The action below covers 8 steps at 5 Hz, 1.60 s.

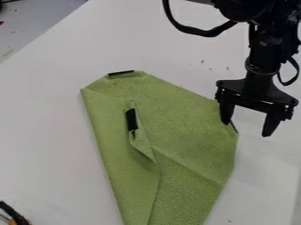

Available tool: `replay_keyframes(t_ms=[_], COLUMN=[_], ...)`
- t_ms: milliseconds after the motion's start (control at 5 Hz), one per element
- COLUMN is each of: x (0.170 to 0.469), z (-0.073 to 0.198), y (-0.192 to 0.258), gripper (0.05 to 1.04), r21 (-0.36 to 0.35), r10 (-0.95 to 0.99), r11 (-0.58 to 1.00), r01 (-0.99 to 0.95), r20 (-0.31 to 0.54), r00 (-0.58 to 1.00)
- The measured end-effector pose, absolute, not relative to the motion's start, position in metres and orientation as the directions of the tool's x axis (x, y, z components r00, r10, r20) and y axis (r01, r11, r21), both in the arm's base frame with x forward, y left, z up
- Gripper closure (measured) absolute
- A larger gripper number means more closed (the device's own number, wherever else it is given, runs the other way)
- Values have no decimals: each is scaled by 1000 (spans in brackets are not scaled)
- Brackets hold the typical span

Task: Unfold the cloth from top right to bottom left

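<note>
The black gripper (247, 128) hangs at the right side of the view with its two fingers spread apart. Its left fingertip is over or at the right corner of the green cloth (188, 132), and the right fingertip is beyond the cloth's edge. Nothing is held between them. The cloth lies partly folded from the centre down to the bottom edge of the view. A folded flap with a black tab (131, 119) rests on its middle left. Another black strip (121, 72) marks the top left corner, and a dark strip shows by the left fingertip.
The white table (47, 132) surrounds the cloth, with a few small dark specks on it. A black cable hangs from the arm at the top. At the bottom left corner lies a black and orange object (14, 215). The table's edge runs diagonally across the upper left.
</note>
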State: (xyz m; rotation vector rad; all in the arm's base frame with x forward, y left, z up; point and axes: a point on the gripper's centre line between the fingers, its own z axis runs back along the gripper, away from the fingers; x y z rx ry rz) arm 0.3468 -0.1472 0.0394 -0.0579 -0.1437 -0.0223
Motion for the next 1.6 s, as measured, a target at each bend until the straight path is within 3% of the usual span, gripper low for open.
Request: replay_keyframes(t_ms=[200, 400, 800, 1200, 1600], x=[343, 333, 311, 284, 300], z=[27, 34, 66, 38, 25], y=[-146, -127, -55, 21, 43], gripper=[79, 79, 81, 82, 127], r21=[-42, 4, 52, 57, 33], r10=[-21, -10, 71, 166, 111], r11=[999, 1000, 995, 983, 993], r01=[26, 10, -79, -177, -115], r20=[110, 71, 139, 155, 113], r00=[994, 997, 988, 974, 987])
